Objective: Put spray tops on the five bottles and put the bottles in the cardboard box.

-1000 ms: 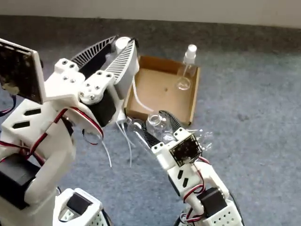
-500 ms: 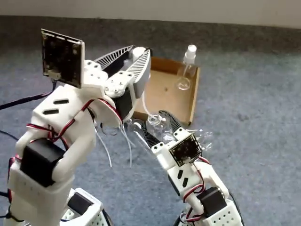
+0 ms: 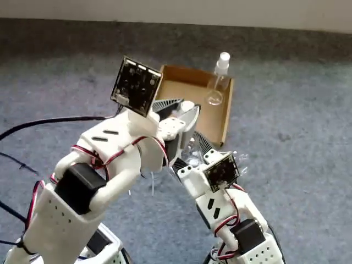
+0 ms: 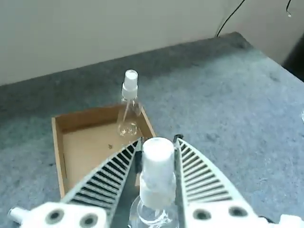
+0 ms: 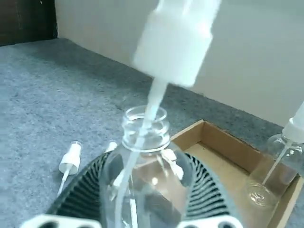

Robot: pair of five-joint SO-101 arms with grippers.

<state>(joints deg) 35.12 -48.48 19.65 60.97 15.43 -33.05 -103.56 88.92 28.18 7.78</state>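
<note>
My right gripper (image 5: pixel 147 164) is shut on a clear open-necked bottle (image 5: pixel 142 175), holding it upright over the carpet just in front of the cardboard box (image 3: pixel 220 118). My left gripper (image 4: pixel 157 140) is shut on a white spray top (image 4: pixel 156 175) directly above that bottle. The spray top's (image 5: pixel 175 38) tube runs down into the bottle's neck, and its cap is still a little above the rim. In the high view the left gripper (image 3: pixel 180 111) hangs over the right gripper (image 3: pixel 191 153). One bottle with a spray top (image 3: pixel 219 77) stands in the box's far corner.
Two loose spray tops (image 5: pixel 71 161) lie on the grey carpet beside the held bottle. Some clear pieces (image 3: pixel 239 160) lie on the carpet next to the right arm. The box's floor (image 4: pixel 90 147) is mostly bare. The left arm's bulk covers the carpet in front of the box.
The left arm has swung right and down with the spray top, from over the box's left edge to above the held bottle. The right arm has stayed put.
</note>
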